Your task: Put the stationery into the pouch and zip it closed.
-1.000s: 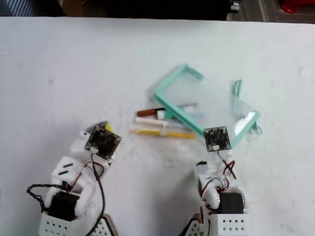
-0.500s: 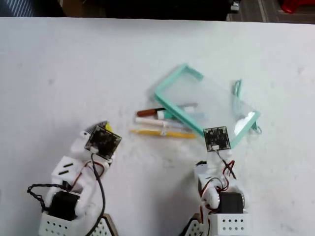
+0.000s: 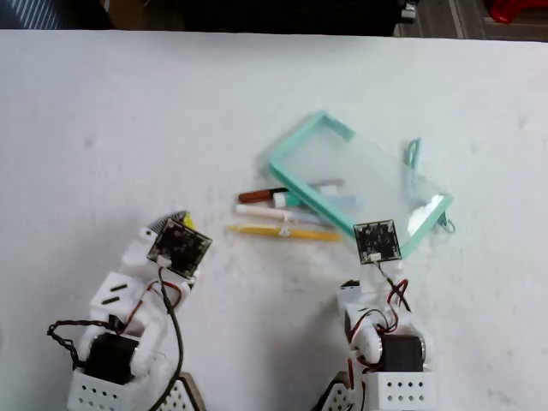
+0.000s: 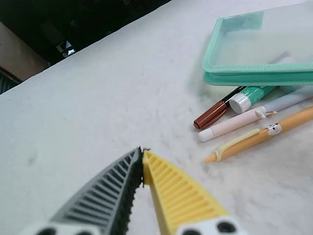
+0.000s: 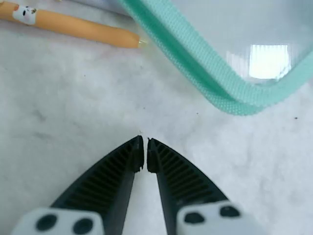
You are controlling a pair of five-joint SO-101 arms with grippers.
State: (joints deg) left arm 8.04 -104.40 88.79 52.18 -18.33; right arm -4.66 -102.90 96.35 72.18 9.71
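While the left gripper (image 4: 142, 152) and right gripper (image 5: 145, 142) are both clenched on nothing, the clear, teal-edged pouch (image 3: 295, 181) lies on the table (image 3: 128, 111), toward 2 o'clock from centre. Pens (image 3: 265, 210) lie along its 8 o'clock edge. The right gripper is near its 6 o'clock corner.

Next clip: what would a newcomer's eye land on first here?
The clear, teal-rimmed pouch lies on the white table, right of centre. Beside its near edge lie a brown marker, a pink pen and an orange pen. The left gripper and right gripper hover nearby, fingers shut on nothing.
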